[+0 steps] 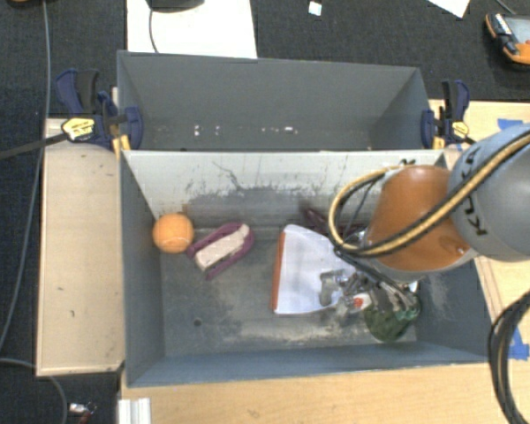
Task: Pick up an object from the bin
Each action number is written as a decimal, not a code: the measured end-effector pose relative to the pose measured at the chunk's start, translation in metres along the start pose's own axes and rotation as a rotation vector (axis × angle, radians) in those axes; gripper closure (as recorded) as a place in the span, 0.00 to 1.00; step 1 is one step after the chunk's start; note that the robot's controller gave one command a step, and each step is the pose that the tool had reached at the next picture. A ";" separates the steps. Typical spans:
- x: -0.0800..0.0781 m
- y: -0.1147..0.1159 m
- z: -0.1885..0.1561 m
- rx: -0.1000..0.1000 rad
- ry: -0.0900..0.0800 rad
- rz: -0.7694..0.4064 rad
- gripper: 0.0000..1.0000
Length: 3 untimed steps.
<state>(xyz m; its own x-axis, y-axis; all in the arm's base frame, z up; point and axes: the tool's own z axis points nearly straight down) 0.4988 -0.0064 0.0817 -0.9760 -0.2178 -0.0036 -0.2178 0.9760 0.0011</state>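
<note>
Orange wrist cover [415,219] uppermost. Beneath, end effector [349,300] down at right edge of white orange-edged packet [299,272], right front of bin [247,360]; open or closed, cannot tell. Apparently nothing lifted; grasp and raise pending. Packet flat, long axis front-to-back, orange edge leftward. Dark green lump [390,325] just beside; orange ball [172,233] well apart.

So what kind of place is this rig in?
Likely a robotics lab bin-picking cell: a grey metal bin with loose items like a small orange ball, the arm's gripper down inside it, and black cables trailing outside.
</note>
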 end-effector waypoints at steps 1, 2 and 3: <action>-0.013 0.003 -0.101 0.001 -0.009 0.004 1.00; 0.000 0.007 -0.029 -0.004 0.014 0.005 1.00; -0.017 0.003 -0.150 -0.002 0.005 0.020 1.00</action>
